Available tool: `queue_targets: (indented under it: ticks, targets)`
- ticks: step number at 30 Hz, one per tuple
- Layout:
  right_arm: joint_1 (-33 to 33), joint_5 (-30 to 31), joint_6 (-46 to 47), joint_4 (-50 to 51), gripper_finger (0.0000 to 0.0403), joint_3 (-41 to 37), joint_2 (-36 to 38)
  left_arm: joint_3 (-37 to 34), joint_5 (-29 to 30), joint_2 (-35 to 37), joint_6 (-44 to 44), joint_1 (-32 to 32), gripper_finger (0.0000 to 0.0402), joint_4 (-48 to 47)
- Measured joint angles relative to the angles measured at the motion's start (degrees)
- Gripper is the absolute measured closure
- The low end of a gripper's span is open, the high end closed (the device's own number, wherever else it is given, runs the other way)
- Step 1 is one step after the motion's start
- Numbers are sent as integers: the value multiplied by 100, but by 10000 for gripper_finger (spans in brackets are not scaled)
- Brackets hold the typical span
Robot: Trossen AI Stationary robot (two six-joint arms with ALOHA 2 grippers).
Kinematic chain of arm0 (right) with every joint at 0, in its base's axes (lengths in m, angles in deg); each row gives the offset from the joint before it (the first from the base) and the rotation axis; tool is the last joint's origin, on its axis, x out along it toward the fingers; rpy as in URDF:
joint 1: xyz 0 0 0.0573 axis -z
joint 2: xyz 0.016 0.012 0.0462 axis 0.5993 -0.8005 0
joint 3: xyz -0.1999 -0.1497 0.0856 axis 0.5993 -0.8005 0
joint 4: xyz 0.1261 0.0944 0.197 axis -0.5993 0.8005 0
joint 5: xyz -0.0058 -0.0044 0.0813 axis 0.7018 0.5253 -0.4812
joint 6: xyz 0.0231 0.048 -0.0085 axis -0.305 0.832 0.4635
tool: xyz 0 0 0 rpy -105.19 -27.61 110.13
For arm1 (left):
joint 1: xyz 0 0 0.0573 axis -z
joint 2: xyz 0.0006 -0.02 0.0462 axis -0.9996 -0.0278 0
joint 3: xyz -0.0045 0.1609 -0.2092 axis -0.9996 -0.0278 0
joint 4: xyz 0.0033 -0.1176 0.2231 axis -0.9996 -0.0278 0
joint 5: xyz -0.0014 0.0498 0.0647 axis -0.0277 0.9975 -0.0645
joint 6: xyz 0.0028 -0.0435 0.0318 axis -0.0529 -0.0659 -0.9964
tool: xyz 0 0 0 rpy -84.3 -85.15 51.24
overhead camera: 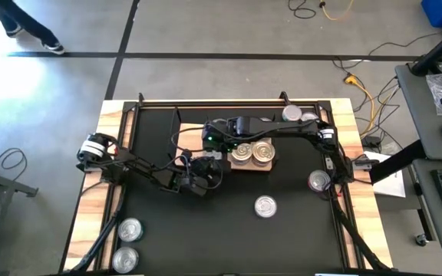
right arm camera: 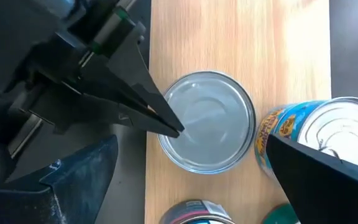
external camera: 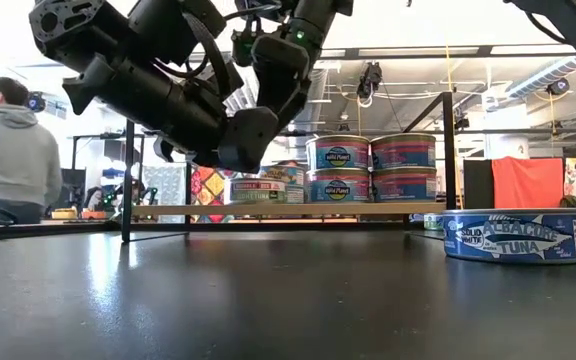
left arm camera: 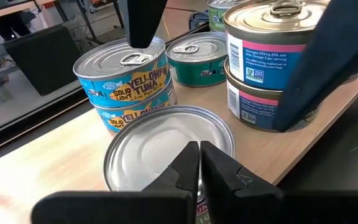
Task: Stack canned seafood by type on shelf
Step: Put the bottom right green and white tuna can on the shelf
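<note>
Canned seafood sat on the shelf [left arm camera: 55, 155]: a plain silver tin [left arm camera: 169, 146] lay directly under the left end effector [left arm camera: 199, 163], whose fingers were pressed together, with stacked yellowfin tuna cans [left arm camera: 129, 81] just beyond. The right end effector [right arm camera: 191, 180] hovered above with fingers spread, holding nothing.

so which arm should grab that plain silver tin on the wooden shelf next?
Right, probably. The right hand hangs open straddling the plain silver round tin; the left hand is shut, tips at its rim.

"YELLOWFIN TUNA" on can [left arm camera: 126, 74]; "ALBACORE TUNA" on tin [external camera: 513, 236].
</note>
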State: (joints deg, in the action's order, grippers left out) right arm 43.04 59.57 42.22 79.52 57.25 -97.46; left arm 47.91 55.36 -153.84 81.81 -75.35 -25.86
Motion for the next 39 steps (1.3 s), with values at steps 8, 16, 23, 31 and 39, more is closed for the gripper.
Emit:
queue_targets:
  ticks: [8, 16, 23, 31, 39]
  targets:
    - [-11, 474, 222, 140, 4, 292, -4, 9, 0, 526, -324, 4, 402, 6]
    - [0, 386, 444, -43, 85, 589, 55, -5, -112, 1857, -357, 85, 401, -842]
    - [13, 62, 484, -249, 246, 40, -42, 20, -408, 3543, -502, 151, 401, -2241]
    - [107, -43, 513, -755, 386, -429, -87, 17, -772, 4735, -822, 151, 401, -2694]
    - [170, -47, 947, -1506, 393, -845, -61, 17, -531, 5385, -1205, 149, 401, -2769]
